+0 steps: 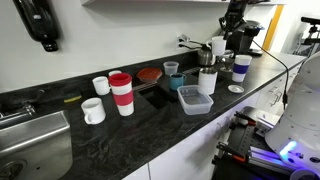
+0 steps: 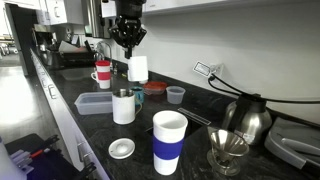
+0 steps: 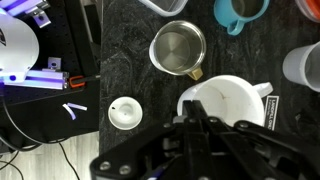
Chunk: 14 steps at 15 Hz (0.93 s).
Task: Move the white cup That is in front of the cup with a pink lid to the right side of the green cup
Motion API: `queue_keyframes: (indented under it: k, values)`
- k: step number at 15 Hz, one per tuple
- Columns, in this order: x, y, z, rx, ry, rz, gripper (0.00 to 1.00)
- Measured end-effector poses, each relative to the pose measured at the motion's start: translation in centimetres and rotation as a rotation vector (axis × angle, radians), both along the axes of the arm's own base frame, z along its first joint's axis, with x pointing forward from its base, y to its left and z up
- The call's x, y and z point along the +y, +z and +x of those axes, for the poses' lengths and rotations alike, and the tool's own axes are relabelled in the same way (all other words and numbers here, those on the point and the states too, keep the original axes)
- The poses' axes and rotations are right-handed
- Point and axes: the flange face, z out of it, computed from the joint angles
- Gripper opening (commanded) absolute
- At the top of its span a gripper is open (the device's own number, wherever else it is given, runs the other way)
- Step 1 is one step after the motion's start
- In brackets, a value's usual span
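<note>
My gripper [image 1: 228, 28] is shut on the rim of the white cup [image 1: 218, 46] and holds it above the counter at the far end. Both also show in an exterior view, the gripper [image 2: 128, 48] above the cup [image 2: 138, 68]. In the wrist view the cup [image 3: 238, 100] hangs under my fingers [image 3: 192, 112], its handle pointing right. The cup with a pink lid [image 1: 121, 93] stands mid-counter and also shows behind the gripper [image 2: 103, 72]. A clear plastic cup [image 1: 171, 69] stands near the wall, to the right of my gripper in an exterior view [image 2: 175, 95].
Below the held cup are a steel cup [image 3: 178, 48], a teal mug [image 3: 240, 12] and a white lid [image 3: 125, 112]. Two white mugs [image 1: 92, 111] [image 1: 100, 85], a clear container [image 1: 193, 100], a blue-banded cup [image 2: 169, 140], a kettle [image 2: 245, 118] and a sink [image 1: 30, 135] are on the counter.
</note>
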Motion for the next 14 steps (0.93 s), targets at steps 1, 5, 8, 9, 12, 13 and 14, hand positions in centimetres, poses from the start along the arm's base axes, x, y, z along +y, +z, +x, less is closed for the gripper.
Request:
queue_keyframes:
  k: [1,5,8,9,12,13,14]
  values:
    - [-1.0,-0.6,-0.3,0.010,-0.043,0.013,0.00]
    - [-5.0,-4.1,-1.1,0.048,-0.205,0.050,0.00]
    - [-6.5,-6.9,-1.3,0.080,-0.271,0.065,0.01]
    - [-6.7,-7.4,-1.4,0.088,-0.278,0.069,0.01]
    - [-6.8,-7.5,-1.4,0.087,-0.283,0.069,0.01]
    - [-6.8,-7.5,-1.4,0.086,-0.283,0.068,0.00]
    - [-6.8,-7.5,-1.4,0.086,-0.284,0.068,0.00]
